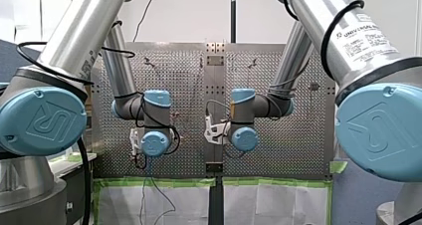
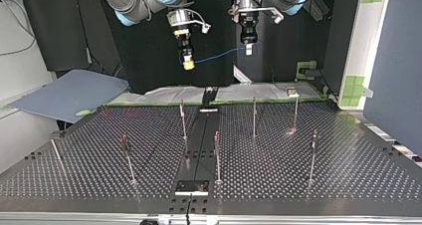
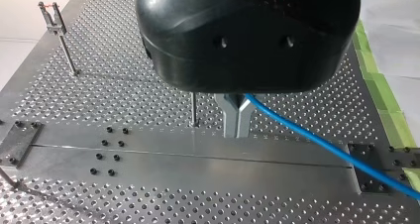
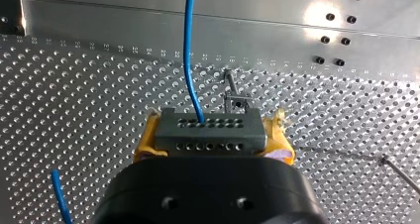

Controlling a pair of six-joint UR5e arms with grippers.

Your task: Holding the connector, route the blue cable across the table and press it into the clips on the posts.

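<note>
Both grippers hang high above the perforated table (image 2: 278,150). The dark grey connector (image 4: 208,135) sits between the yellow pads (image 4: 144,143) of my right gripper (image 4: 210,127), which is shut on it. The blue cable (image 4: 189,55) leaves the connector's face and spans to my left gripper (image 2: 247,50). In the top view the cable (image 2: 219,56) sags slightly between my right gripper (image 2: 188,63) and the left one. My left gripper (image 3: 236,131) has its metal fingers shut on the cable (image 3: 322,142), which trails off beside it. Several thin posts with clips (image 2: 183,119) stand on the table below.
A clip post (image 4: 236,101) stands just ahead of the connector. Another clip post (image 3: 56,23) stands far off to the side of my left gripper, and a post (image 3: 194,110) right beside its fingers. A loose blue cable end (image 4: 59,194) shows beside the right gripper.
</note>
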